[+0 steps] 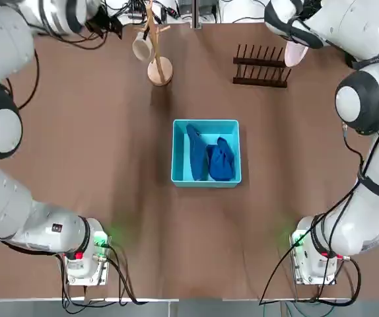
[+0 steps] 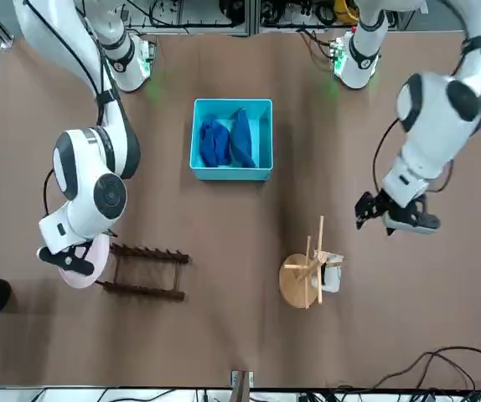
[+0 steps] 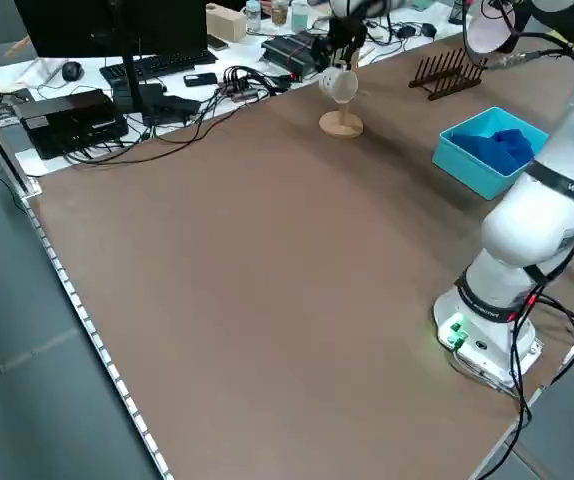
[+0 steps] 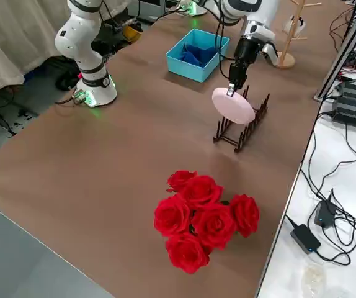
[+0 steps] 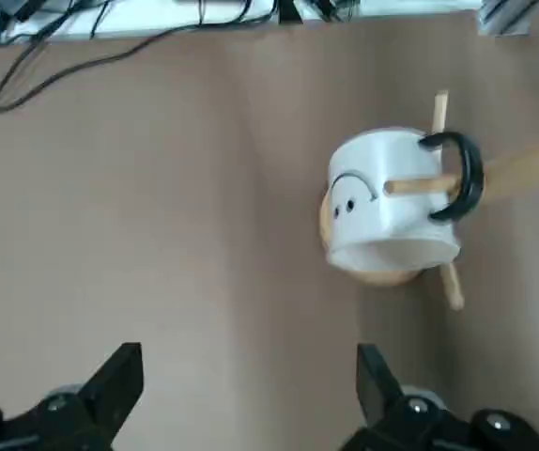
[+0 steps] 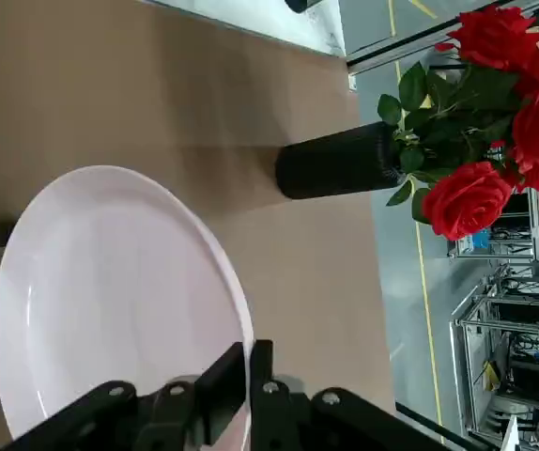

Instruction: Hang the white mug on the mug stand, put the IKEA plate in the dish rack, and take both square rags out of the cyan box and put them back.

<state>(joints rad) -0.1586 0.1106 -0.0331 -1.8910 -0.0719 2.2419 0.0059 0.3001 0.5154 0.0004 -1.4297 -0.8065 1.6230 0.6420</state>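
The white mug (image 5: 392, 211), with a black handle, hangs on a peg of the light wooden mug stand (image 1: 159, 69), also seen as the mug (image 2: 333, 273). My left gripper (image 5: 249, 376) stands open a short way off the mug with nothing between its fingers; it is the gripper on the right in the front view. My right gripper (image 6: 248, 374) is shut on the rim of the pinkish IKEA plate (image 6: 110, 291), holding the plate (image 4: 234, 106) on edge just above the dish rack (image 4: 243, 128). Both dark blue rags (image 1: 210, 157) lie in the cyan box (image 1: 179, 173).
A bunch of red roses (image 4: 204, 218) in a dark vase stands on the table beyond the rack's end. Cables, a monitor and electronics (image 3: 77, 110) crowd the far edge behind the mug stand. The brown table (image 1: 110, 152) lies bare around the box.
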